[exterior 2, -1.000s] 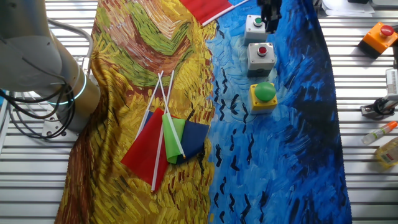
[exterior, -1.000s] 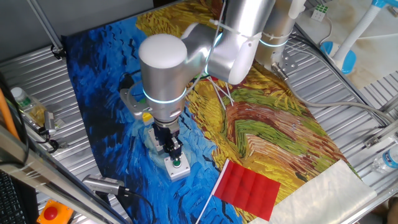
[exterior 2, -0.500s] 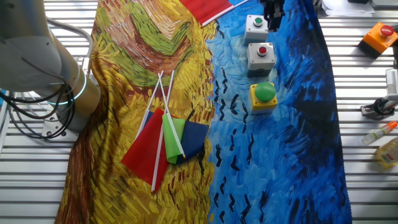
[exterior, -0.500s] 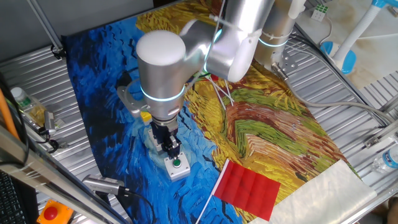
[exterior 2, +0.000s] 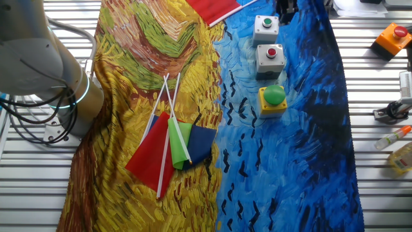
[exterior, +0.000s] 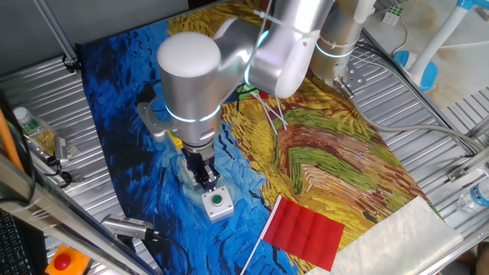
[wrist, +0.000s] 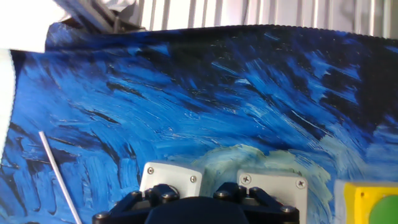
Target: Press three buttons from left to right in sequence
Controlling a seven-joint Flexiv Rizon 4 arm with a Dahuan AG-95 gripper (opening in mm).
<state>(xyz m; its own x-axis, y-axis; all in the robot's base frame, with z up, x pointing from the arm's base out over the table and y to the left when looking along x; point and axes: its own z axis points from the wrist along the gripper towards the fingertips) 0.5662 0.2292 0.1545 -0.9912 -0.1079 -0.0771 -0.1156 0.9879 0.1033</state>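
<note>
My gripper [exterior: 206, 177], grip state unclear, has drifted off the green-capped grey box [exterior: 217, 205]; that press looks finished.

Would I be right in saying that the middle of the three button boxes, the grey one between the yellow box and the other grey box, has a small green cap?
Not quite: the middle grey box has a small red cap, as the other fixed view shows. It does sit between the yellow box and the other grey box, which carries the small green cap.
</note>
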